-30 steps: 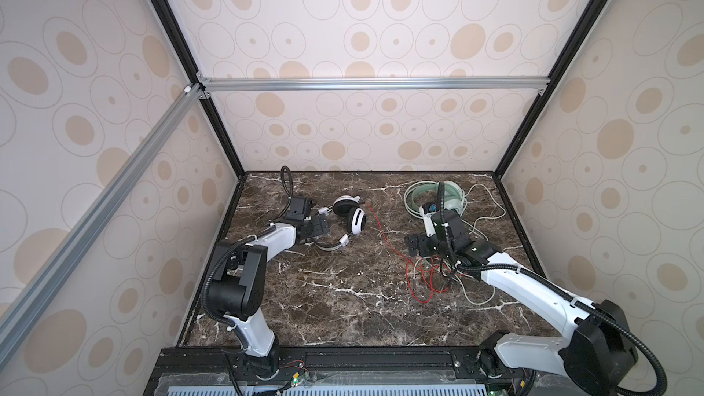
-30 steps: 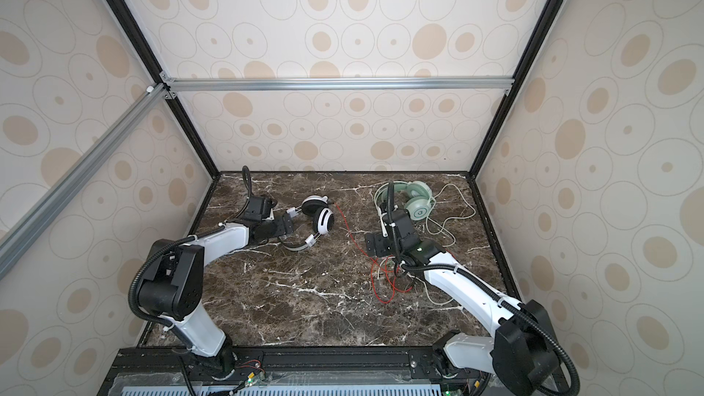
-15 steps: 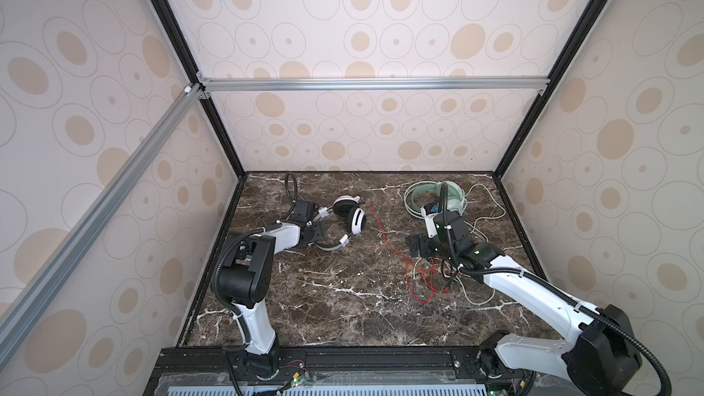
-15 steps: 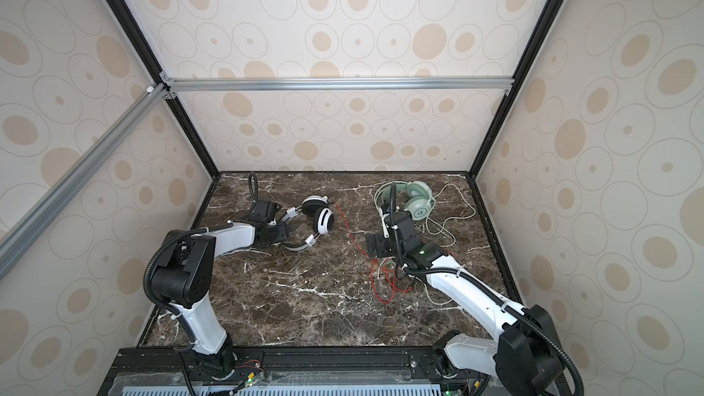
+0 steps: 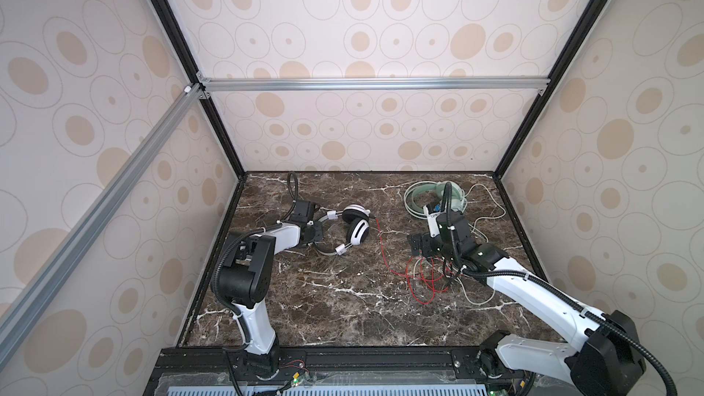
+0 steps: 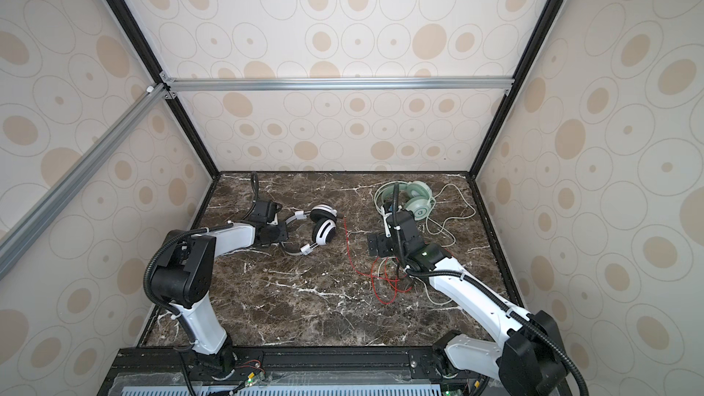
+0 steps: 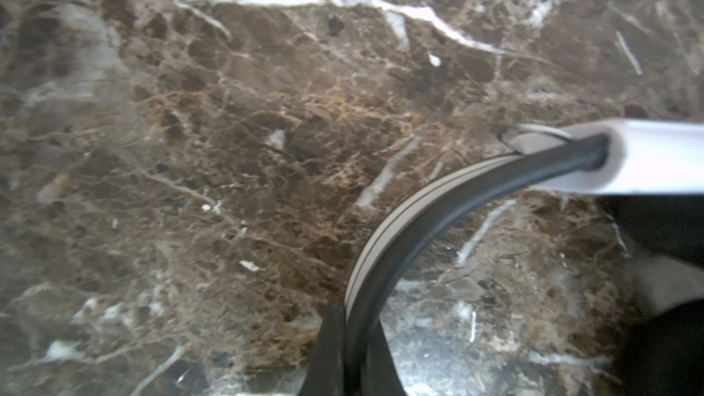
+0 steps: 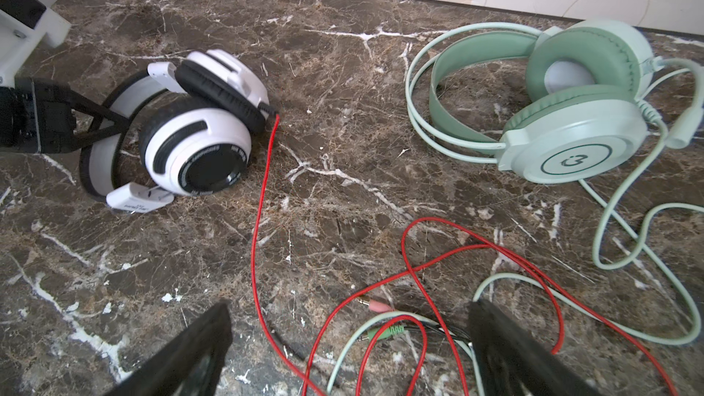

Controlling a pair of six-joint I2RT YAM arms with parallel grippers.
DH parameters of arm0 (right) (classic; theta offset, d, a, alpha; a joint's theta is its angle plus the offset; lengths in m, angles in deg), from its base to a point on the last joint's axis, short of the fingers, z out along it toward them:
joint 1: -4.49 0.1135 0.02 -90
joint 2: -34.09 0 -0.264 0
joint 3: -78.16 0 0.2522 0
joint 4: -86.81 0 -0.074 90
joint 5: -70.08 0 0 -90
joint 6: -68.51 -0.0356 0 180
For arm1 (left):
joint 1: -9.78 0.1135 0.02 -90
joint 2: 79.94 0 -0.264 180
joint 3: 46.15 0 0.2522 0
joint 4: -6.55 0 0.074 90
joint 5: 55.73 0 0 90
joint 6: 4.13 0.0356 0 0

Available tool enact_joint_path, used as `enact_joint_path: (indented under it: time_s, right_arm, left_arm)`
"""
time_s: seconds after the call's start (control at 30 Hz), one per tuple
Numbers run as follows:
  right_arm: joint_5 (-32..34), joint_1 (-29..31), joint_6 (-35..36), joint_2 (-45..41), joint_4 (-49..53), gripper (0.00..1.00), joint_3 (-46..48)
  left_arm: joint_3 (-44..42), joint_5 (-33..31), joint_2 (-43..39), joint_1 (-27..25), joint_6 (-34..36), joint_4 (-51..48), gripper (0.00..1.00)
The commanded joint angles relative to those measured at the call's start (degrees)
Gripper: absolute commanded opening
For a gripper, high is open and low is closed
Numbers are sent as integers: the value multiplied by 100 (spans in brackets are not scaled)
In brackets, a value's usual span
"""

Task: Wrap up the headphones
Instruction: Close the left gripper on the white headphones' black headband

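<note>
Presently the jaws of the left gripper are clenched on the headband of the white headphones, toward the table's far left corner. The jaws of the right gripper are spread over tangled cords; the mint-green headphones are laid near the far right corner.

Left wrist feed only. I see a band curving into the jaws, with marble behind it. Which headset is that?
Observer: The white headphones. The left gripper is shut on the headband.
Operator: Cord wrapped?
Observer: No. The red cord runs loose from an ear cup to a tangle on the table.
Operator: Right arm?
Observer: The right gripper hovers over that tangle, jaws open, holding nothing.
</note>
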Motion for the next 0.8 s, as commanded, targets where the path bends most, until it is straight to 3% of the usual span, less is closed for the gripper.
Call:
enact_joint_path:
  time_s: [0.0, 0.33, 0.5, 0.7, 0.77]
  right_arm:
    - [178, 42, 43, -143, 178, 100, 56]
    - [178, 44, 0, -239, 284, 98, 33]
    - [164, 42, -99, -256, 212, 98, 125]
    - [157, 42, -111, -341, 209, 97, 219]
    - [170, 37, -114, -417, 204, 97, 266]
  left_arm:
    - [115, 202, 40, -108, 755, -233, 0]
    - [883, 617, 325, -447, 1747, -999, 0]
    - [1230, 459, 503, -445, 1850, -1254, 1]
    - [1366, 133, 398, -444, 1647, -1426, 33]
    - [1356, 62, 234, -446, 1480, -1504, 50]
